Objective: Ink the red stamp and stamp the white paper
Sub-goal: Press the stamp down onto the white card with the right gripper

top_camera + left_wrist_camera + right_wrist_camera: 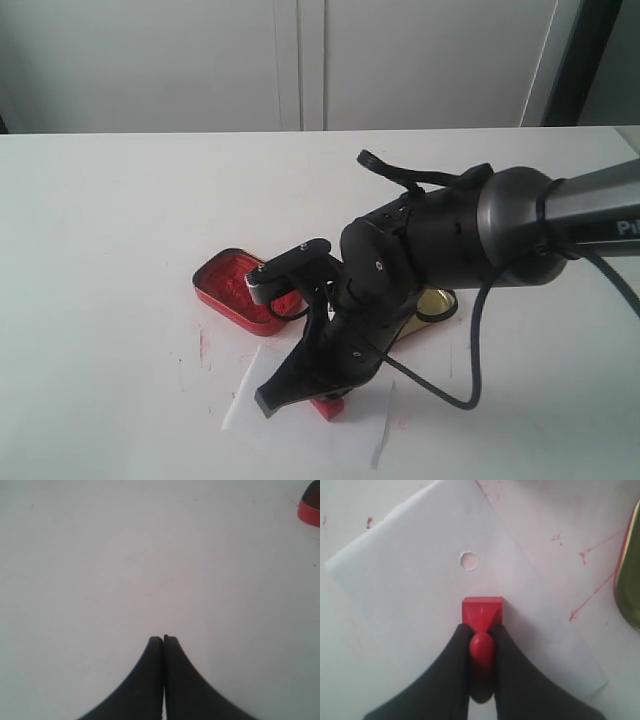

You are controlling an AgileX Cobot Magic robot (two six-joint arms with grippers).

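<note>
Right gripper (pixel 481 628) clamped on red stamp (pixel 481 609) by its handle | base down, handle up, on white paper (pixel 410 575) | centre-left tin (pixel 222 310) holds red paste (pixel 232 277)

The stamp (pixel 481 611), small and all red, sits base down on the paper (pixel 410 575), just beside its punched hole (pixel 468 559). The paper, a plain white sheet, lies flat on the table (pixel 100 250), askew to its far edge.

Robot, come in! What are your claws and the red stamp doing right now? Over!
Right claw shut on the red stamp, by its handle. Stamp base over the white paper, near its hole. Left claw shut, empty. Nothing seen in the way.
</note>
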